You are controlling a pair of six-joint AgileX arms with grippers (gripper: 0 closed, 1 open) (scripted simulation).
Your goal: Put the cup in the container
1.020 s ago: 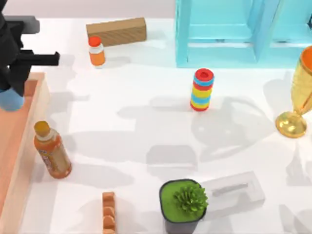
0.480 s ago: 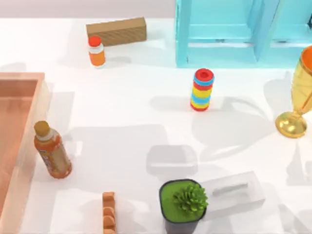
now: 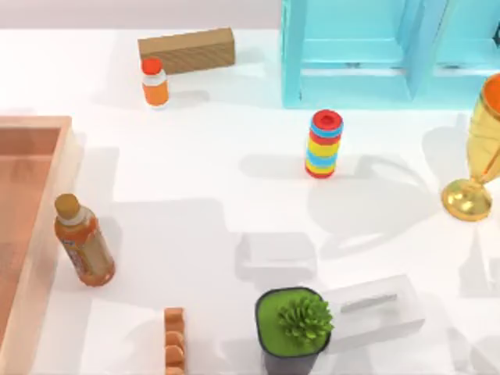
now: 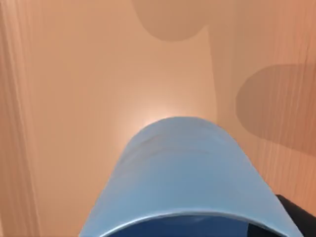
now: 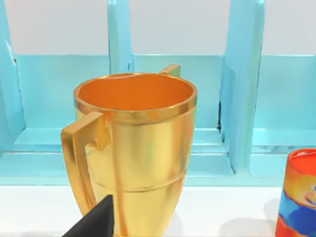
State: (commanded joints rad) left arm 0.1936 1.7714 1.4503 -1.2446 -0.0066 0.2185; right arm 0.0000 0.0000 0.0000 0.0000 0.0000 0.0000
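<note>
Two orange bottles (image 3: pixel 82 242) are sitting on the worktop (image 3: pixel 203 195), one at about 9 o'clock just beside the container (image 3: pixel 31 234), the smaller at 11. There's also one ring stack (image 3: pixel 323 144), one golden goblet (image 3: pixel 476 156), one potted plant (image 3: pixel 295 328) and one teal shelf (image 3: pixel 375 47). One cup (image 4: pixel 182 182) is showing up close in the left wrist view, hanging over the container's salmon floor, long axis pointing down toward it. Can't tell how either pincer is standing. The right wrist camera is facing the goblet.
</note>
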